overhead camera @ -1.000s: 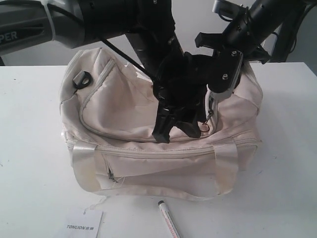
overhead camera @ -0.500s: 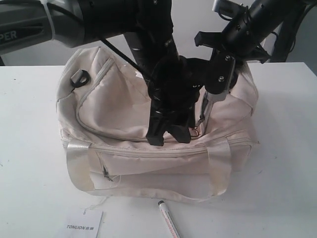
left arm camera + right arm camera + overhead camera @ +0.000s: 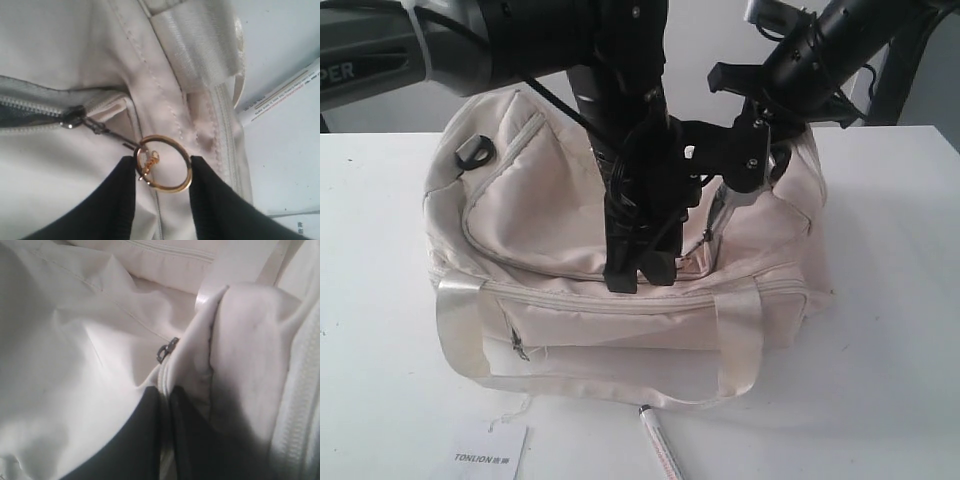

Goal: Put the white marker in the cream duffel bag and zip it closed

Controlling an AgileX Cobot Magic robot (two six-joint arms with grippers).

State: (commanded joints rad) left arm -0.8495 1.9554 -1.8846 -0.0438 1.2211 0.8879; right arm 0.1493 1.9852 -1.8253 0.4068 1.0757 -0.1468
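Evidently the cream duffel bag [image 3: 560, 215] is limp: right hand [image 3: 164, 399] pinches its cloth, left hand [image 3: 162, 162] nips the gold ring [image 3: 172, 188].

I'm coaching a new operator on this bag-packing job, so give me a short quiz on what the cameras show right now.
1. True or false: the white marker is already inside the cream duffel bag.
2. What sits between the fingers of the left gripper? A) the gold ring of the zipper pull B) a spoon C) a key
3. Fill in: the right gripper is pinched shut on a fold of the bag's ____.

Key: 1 false, it lies on the table in front of the bag; 2 A; 3 fabric.
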